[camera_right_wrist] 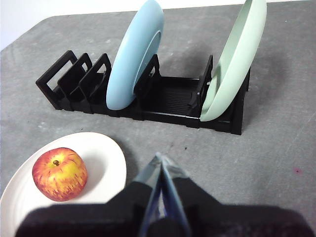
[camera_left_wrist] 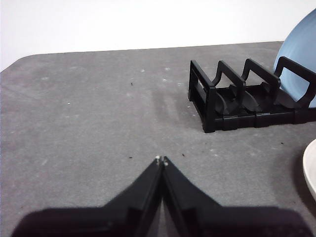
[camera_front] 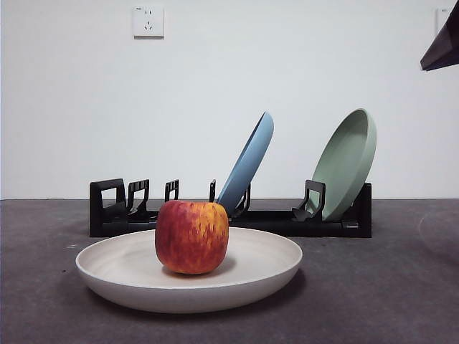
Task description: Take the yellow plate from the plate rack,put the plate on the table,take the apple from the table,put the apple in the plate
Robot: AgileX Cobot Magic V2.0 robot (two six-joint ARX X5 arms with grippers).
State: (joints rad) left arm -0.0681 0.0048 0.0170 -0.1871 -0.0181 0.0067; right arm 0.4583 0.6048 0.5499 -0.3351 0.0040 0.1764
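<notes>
The yellow plate lies flat on the table in front of the plate rack. The red apple sits upright in the plate. The right wrist view shows the apple in the plate and the rack behind it. My right gripper is shut and empty, above the table beside the plate. My left gripper is shut and empty, over bare table off the handle end of the rack. The plate's rim shows at that view's edge.
A blue plate and a sage-green plate lean in the rack's slots. A black arm tip shows at the top right corner of the front view. A white wall with a socket stands behind the table.
</notes>
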